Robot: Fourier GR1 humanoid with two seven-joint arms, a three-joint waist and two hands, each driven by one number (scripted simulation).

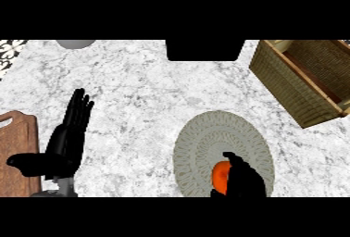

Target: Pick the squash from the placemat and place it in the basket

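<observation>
1. The squash [220, 175], a small orange shape, lay on the near part of the round woven placemat [222, 139], close to the view's lower edge.
2. The right hand [243, 178] covered the squash's right side, its fingers curved over the top. Whether they had closed round it could not be told, since the hand hid most of the contact.
3. The left hand [66, 134] rested open at the view's left, fingers straight and pointing away, thumb out toward the wooden cutting board [17, 152]. It held nothing.
4. The wicker basket [287, 83] stood tilted at the upper right of the marble counter [137, 92], well apart from the placemat.
5. The squash looked rigid and smooth-skinned, probably light, and rounded enough to roll. A grasp across its widest part, fingers and thumb on opposite sides, seemed the safest hold.
6. A dark container [205, 50] and a grey bowl [75, 43] sat at the far edge.
</observation>
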